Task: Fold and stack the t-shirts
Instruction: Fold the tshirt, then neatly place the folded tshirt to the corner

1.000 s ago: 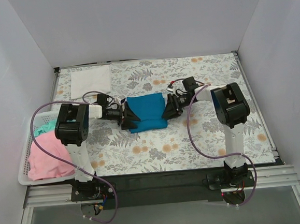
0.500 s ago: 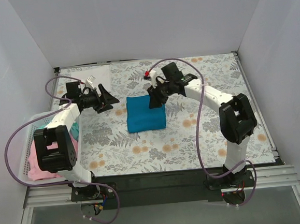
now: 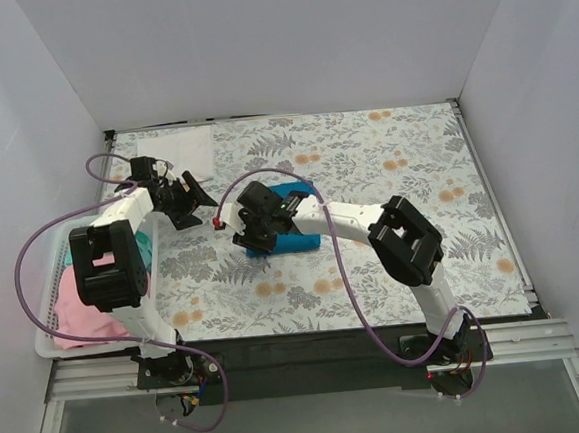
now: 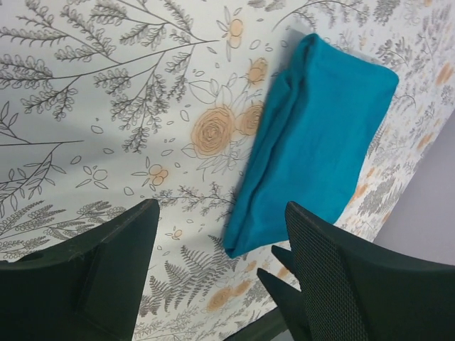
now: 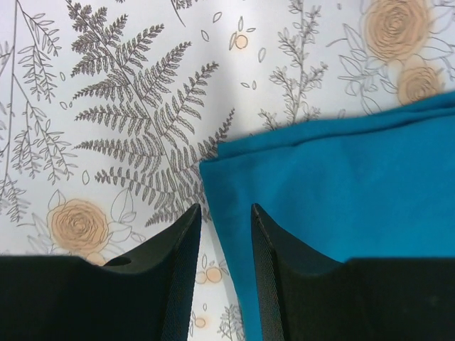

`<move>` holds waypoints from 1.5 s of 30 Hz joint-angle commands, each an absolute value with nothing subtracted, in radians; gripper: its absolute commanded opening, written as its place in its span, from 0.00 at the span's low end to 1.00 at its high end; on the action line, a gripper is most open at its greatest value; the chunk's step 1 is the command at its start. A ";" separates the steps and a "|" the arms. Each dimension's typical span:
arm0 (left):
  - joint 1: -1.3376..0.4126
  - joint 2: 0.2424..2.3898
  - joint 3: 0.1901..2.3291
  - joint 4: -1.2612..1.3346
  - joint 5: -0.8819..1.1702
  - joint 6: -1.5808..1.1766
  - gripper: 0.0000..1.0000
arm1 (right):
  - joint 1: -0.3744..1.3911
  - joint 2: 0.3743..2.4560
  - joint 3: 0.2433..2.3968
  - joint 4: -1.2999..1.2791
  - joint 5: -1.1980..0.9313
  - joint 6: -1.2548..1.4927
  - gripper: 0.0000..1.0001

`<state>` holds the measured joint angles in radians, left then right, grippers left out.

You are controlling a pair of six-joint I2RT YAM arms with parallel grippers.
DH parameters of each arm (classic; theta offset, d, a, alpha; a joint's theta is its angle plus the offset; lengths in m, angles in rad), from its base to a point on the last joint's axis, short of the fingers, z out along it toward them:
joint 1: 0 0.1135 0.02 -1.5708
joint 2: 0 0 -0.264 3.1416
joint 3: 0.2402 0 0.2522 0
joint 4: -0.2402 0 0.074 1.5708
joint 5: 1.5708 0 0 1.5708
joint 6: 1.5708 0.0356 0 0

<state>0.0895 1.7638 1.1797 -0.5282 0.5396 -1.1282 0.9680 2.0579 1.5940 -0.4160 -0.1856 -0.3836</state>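
The teal-blue t-shirt [image 3: 302, 244] lies folded in a rectangle on the floral table, partly under my right arm. My right gripper [image 3: 250, 237] is low at the shirt's near-left corner. In the right wrist view its fingers [image 5: 225, 213] stand slightly apart, with the shirt's edge [image 5: 341, 192] between them, not clamped. My left gripper [image 3: 198, 196] is wide open and empty, left of the shirt. The left wrist view [image 4: 222, 213] shows the shirt [image 4: 320, 135] ahead of it. A folded white t-shirt [image 3: 174, 151] lies at the far left.
A white slatted basket [image 3: 47, 321] stands at the table's left edge, holding a pink shirt [image 3: 81, 303] and a mint green one [image 3: 144, 250]. White walls enclose the table on three sides. Purple cables loop off both arms.
My right gripper has swung from the shirt's far edge across to its near-left corner. My left gripper has stayed open at the far left, shifting farther away.
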 commanded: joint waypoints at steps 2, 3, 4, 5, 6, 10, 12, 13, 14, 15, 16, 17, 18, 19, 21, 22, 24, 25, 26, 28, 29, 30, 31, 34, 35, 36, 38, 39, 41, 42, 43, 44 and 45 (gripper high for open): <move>0.087 1.772 1.207 -0.554 0.503 -1.144 0.71 | 1.011 2.100 1.647 -0.367 -0.113 -0.426 0.41; 0.086 1.775 1.200 -0.551 0.503 -1.146 0.71 | 1.014 2.109 1.660 -0.365 -0.114 -0.425 0.41; 0.086 1.773 1.193 -0.546 0.503 -1.150 0.71 | 1.017 2.123 1.663 -0.364 -0.115 -0.423 0.41; 0.086 1.772 1.189 -0.535 0.503 -1.154 0.70 | 1.022 2.129 1.667 -0.364 -0.115 -0.423 0.41; 0.086 1.770 1.175 -0.531 0.500 -1.157 0.71 | 1.023 2.137 1.666 -0.361 -0.110 -0.423 0.41; 0.084 1.781 1.151 -0.515 0.514 -1.173 0.71 | 1.025 2.184 1.651 -0.344 -0.072 -0.433 0.41; 0.084 1.786 1.144 -0.508 0.520 -1.181 0.71 | 1.023 2.194 1.641 -0.338 -0.057 -0.440 0.36; 0.084 1.789 1.141 -0.508 0.529 -1.183 0.71 | 1.022 2.192 1.635 -0.336 -0.054 -0.442 0.30; 0.086 1.792 1.138 -0.505 0.532 -1.184 0.71 | 1.022 2.188 1.622 -0.334 -0.055 -0.442 0.23; 0.084 1.793 1.137 -0.502 0.540 -1.187 0.71 | 1.020 2.184 1.612 -0.333 -0.057 -0.442 0.08; 0.080 1.795 1.135 -0.499 0.551 -1.187 0.71 | 1.019 2.168 1.606 -0.331 -0.054 -0.442 0.01; 0.074 1.793 1.134 -0.492 0.558 -1.189 0.71 | 1.017 2.157 1.602 -0.331 -0.052 -0.442 0.01; 0.066 1.793 1.132 -0.488 0.561 -1.189 0.71 | 1.012 2.146 1.598 -0.330 -0.057 -0.442 0.01; 0.051 1.793 1.131 -0.482 0.586 -1.189 0.71 | 1.008 2.119 1.600 -0.330 -0.061 -0.440 0.01; 0.032 1.792 1.124 -0.454 0.606 -1.204 0.72 | 0.986 2.076 1.606 -0.327 -0.098 -0.439 0.01; 0.014 1.793 1.123 -0.445 0.615 -1.209 0.73 | 0.977 2.060 1.609 -0.322 -0.113 -0.436 0.01; 0.000 1.801 1.112 -0.422 0.640 -1.238 0.73 | 0.950 2.024 1.620 -0.319 -0.153 -0.423 0.01; -0.030 1.813 1.111 -0.408 0.646 -1.247 0.74 | 0.942 2.014 1.621 -0.316 -0.164 -0.420 0.01; -0.037 1.821 1.108 -0.402 0.666 -1.261 0.74 | 0.931 2.005 1.621 -0.314 -0.175 -0.419 0.01; -0.052 1.836 1.101 -0.382 0.676 -1.299 0.76 | 0.923 1.982 1.617 -0.314 -0.184 -0.420 0.01; -0.055 1.851 1.098 -0.376 0.687 -1.311 0.77 | 0.919 1.976 1.612 -0.313 -0.190 -0.420 0.01; -0.060 1.858 1.091 -0.367 0.693 -1.324 0.78 | 0.916 1.967 1.609 -0.311 -0.201 -0.420 0.01; -0.069 1.865 1.085 -0.344 0.702 -1.354 0.79 | 0.913 1.962 1.606 -0.313 -0.206 -0.419 0.01; -0.101 1.879 1.059 -0.275 0.733 -1.400 0.81 | 0.908 1.953 1.595 -0.308 -0.215 -0.419 0.01; -0.109 1.881 1.052 -0.253 0.738 -1.432 0.81 | 0.910 1.951 1.595 -0.308 -0.216 -0.419 0.01; -0.115 1.878 1.045 -0.232 0.745 -1.448 0.81 | 0.908 1.950 1.592 -0.308 -0.219 -0.419 0.01; -0.132 1.875 1.017 -0.161 0.750 -1.512 0.81 | 0.908 1.950 1.589 -0.310 -0.224 -0.416 0.01; -0.132 1.870 1.003 -0.132 0.753 -1.538 0.82 | 0.908 1.948 1.588 -0.308 -0.229 -0.413 0.01; -0.132 1.868 0.964 -0.060 0.759 -1.594 0.82 | 0.908 1.945 1.575 -0.310 -0.230 -0.407 0.01; -0.133 1.867 0.954 -0.048 0.759 -1.633 0.82 | 0.910 1.942 1.571 -0.310 -0.235 -0.405 0.01; -0.130 1.868 0.944 -0.028 0.756 -1.652 0.82 | 0.908 1.939 1.566 -0.310 -0.236 -0.403 0.01; -0.130 1.868 0.919 -0.017 0.756 -1.666 0.82 | 0.910 1.937 1.562 -0.310 -0.235 -0.403 0.01; -0.129 1.868 0.905 -0.006 0.756 -1.696 0.83 | 0.908 1.931 1.552 -0.308 -0.238 -0.403 0.01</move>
<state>-0.1322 1.8847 0.9554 -0.0769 0.7746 -1.5902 0.9047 1.9827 1.5681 -0.3344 -0.2100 -0.4179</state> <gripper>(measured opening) 0.821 0.024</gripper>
